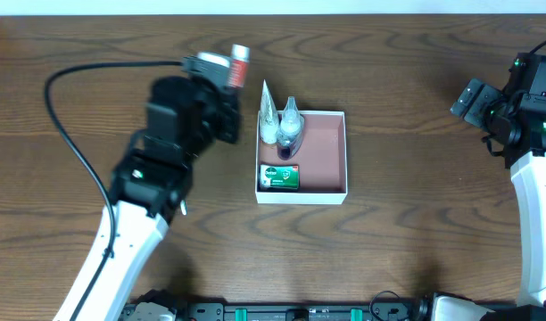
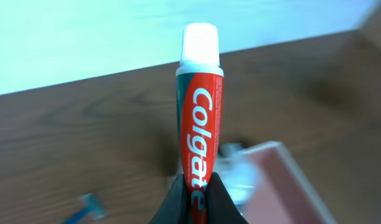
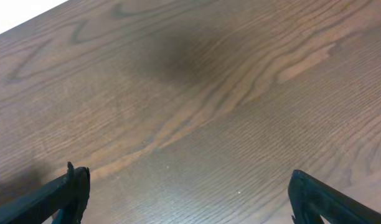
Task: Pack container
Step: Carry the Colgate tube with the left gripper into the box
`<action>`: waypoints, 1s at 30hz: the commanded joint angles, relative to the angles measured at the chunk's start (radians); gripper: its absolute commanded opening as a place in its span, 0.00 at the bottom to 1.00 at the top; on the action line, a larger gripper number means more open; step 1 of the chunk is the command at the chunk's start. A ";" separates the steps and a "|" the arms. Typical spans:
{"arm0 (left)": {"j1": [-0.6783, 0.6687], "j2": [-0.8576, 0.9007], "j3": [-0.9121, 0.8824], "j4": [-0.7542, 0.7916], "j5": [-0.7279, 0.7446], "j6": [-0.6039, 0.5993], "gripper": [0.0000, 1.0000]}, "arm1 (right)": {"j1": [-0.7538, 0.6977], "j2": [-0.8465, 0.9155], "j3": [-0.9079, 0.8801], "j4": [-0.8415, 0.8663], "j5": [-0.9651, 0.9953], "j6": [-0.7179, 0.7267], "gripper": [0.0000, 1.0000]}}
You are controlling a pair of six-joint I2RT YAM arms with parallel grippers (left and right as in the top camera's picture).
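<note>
Since the left jaws clamp the toothpaste (image 2: 198,112) only by its tail, just left of the container (image 1: 301,197) at worktop (image 1: 416,259) centre, it may swing into bottles (image 1: 282,125) inside; right jaws stand open, well right.

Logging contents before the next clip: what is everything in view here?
toothpaste tube: one, red, white cap, in the left gripper
container: one, white walls, pinkish floor, mid-table
small box: one, green, container's near-left corner
clear toiletries: two, whitish, one holding purple liquid, container's far-left corner
blue razor: one, blurred, on the table
table: one, dark brown wood
left gripper: shut on the toothpaste tube
right gripper: open, over bare wood
</note>
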 commanded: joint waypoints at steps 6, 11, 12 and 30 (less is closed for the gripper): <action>-0.270 0.038 0.006 -0.006 -0.162 -0.154 0.06 | -0.005 0.005 0.004 -0.005 0.000 0.010 0.99; -0.419 0.127 0.006 -0.005 -0.396 -0.200 0.06 | -0.005 0.005 0.004 -0.008 0.000 0.010 0.99; -0.442 0.148 0.006 -0.004 -0.434 -0.220 0.06 | -0.005 0.005 0.004 -0.008 0.000 0.010 0.99; -0.532 0.481 0.006 0.076 -0.578 -0.376 0.06 | -0.005 0.005 0.004 -0.009 0.000 0.010 0.99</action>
